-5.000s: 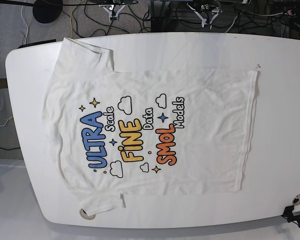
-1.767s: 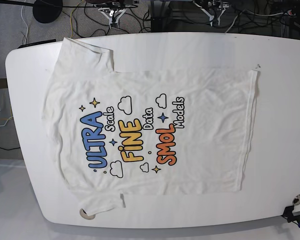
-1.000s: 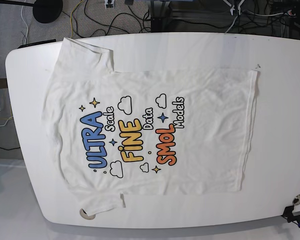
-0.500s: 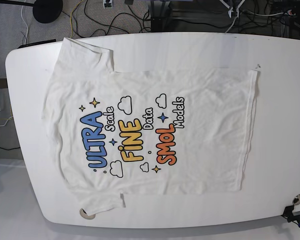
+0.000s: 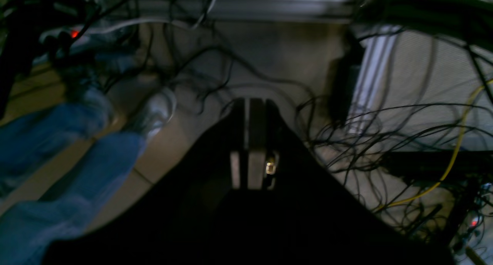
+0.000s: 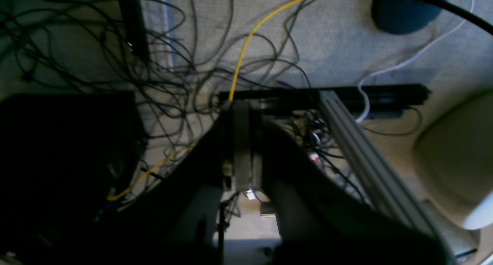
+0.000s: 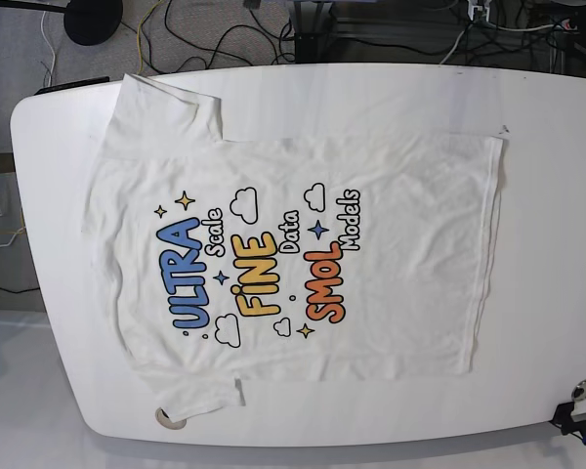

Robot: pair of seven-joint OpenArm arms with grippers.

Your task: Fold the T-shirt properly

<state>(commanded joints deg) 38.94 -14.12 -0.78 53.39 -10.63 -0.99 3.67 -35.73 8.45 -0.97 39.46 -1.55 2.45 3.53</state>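
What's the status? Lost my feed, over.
Left gripper shut, right gripper shut, both off the table. T-shirt flat, print up, unfolded. Nothing on it.

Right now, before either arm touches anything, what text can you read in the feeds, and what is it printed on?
All on the T-shirt, lying flat on the table, print up, reading sideways in the base view:
"ULTRA" in blue
"Scale" in white
"FINE" in yellow
"Data" in white
"SMOL" in orange
"Models" in white
Both wrist views are dark and blurred, with no readable text.
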